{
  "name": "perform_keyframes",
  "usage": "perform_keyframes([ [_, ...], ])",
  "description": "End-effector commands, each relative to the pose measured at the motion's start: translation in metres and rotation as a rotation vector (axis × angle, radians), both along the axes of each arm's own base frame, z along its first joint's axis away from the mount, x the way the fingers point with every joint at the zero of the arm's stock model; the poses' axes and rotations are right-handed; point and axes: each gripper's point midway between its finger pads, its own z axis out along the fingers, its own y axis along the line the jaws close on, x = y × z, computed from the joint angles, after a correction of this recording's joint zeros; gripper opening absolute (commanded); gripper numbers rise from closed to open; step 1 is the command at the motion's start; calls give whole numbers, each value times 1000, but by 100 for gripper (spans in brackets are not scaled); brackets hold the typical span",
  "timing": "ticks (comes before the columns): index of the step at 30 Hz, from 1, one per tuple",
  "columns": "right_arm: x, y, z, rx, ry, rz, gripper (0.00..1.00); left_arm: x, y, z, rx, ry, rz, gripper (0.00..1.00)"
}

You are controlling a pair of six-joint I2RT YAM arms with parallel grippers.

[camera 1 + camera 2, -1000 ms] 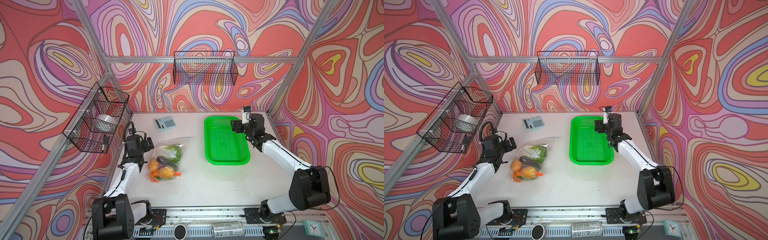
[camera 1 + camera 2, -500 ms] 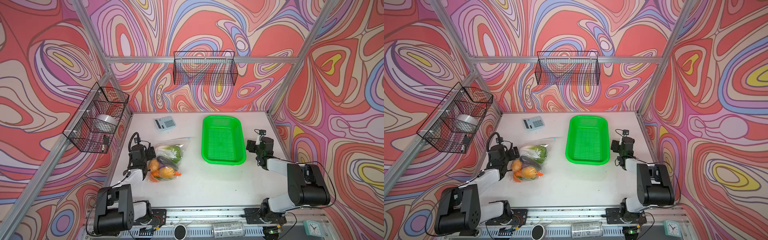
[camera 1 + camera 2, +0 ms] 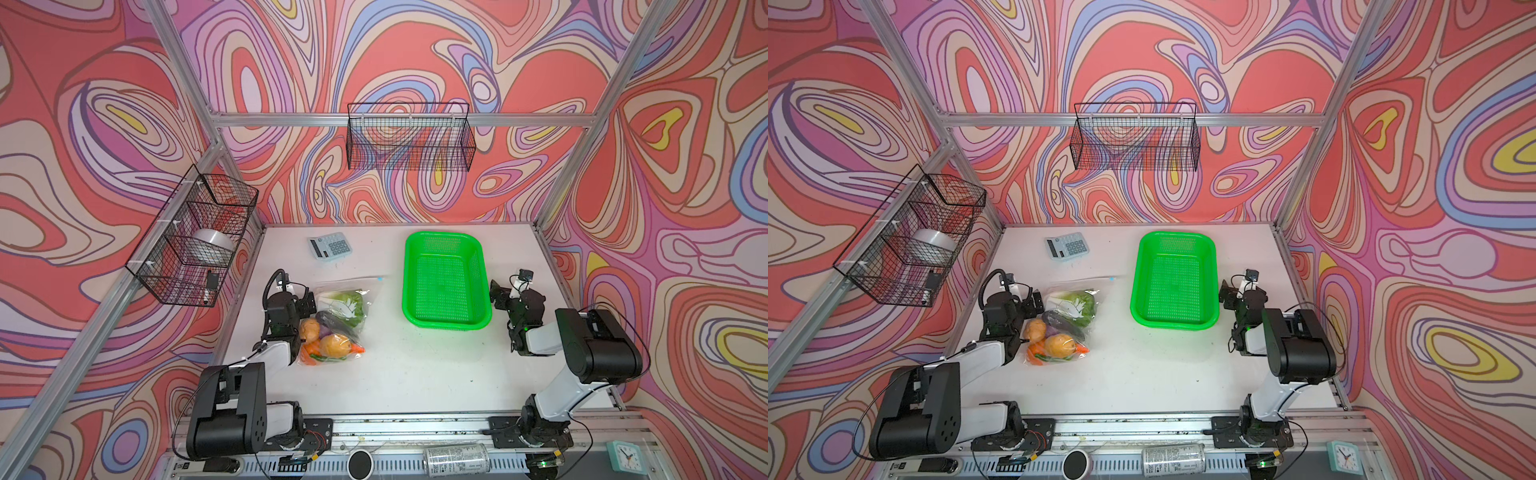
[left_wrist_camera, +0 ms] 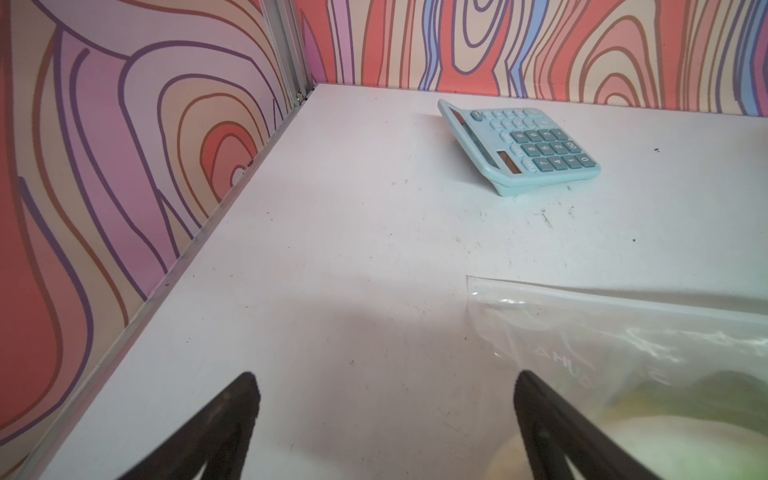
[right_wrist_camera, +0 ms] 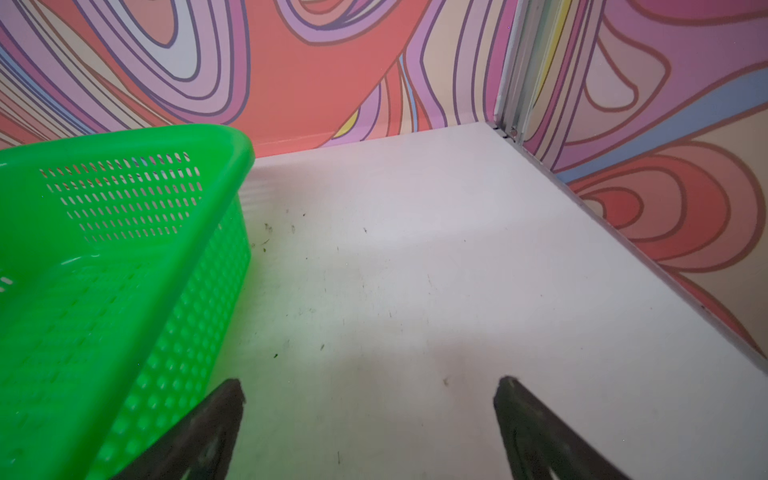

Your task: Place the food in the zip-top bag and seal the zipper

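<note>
The zip-top bag (image 3: 341, 320) lies on the white table left of centre and holds the food: green cabbage (image 3: 348, 305), a dark eggplant (image 3: 332, 323), a tan potato (image 3: 309, 329), an orange pumpkin (image 3: 334, 345) and a carrot (image 3: 309, 358). Its zipper (image 3: 351, 281) runs along the far edge, with the light-blue slider (image 3: 379, 278) at the right end. My left gripper (image 3: 306, 304) stands open just left of the bag, one finger against its side, holding nothing. My right gripper (image 3: 498, 293) is open and empty beside the green basket. The left wrist view shows the bag's corner (image 4: 623, 332).
The green perforated basket (image 3: 446, 326) sits right of centre with nothing in it. A light-blue calculator (image 3: 330, 246) lies at the back left. Wire baskets hang on the back wall (image 3: 409, 137) and left wall (image 3: 191, 232). A can (image 3: 455, 459) and a clock (image 3: 625, 455) sit at the front rail.
Both arms have drawn back toward the front. The right gripper left the basket's far right side, came down beside its near right side and opened wider. The bag has not moved.
</note>
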Motion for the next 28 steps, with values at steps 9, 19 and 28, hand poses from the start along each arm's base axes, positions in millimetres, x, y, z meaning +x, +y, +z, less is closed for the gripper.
perform_keyframes([
  [9, 10, 3, 8, -28, -11, -20, 98, 28, -28, -17, 28, -49, -75, 100],
  [19, 10, 3, 7, -30, -8, -21, 98, 22, -27, -13, 85, -81, -19, 100],
  [28, 13, 8, 5, -59, 9, -18, 98, 22, -27, -13, 84, -82, -17, 100],
])
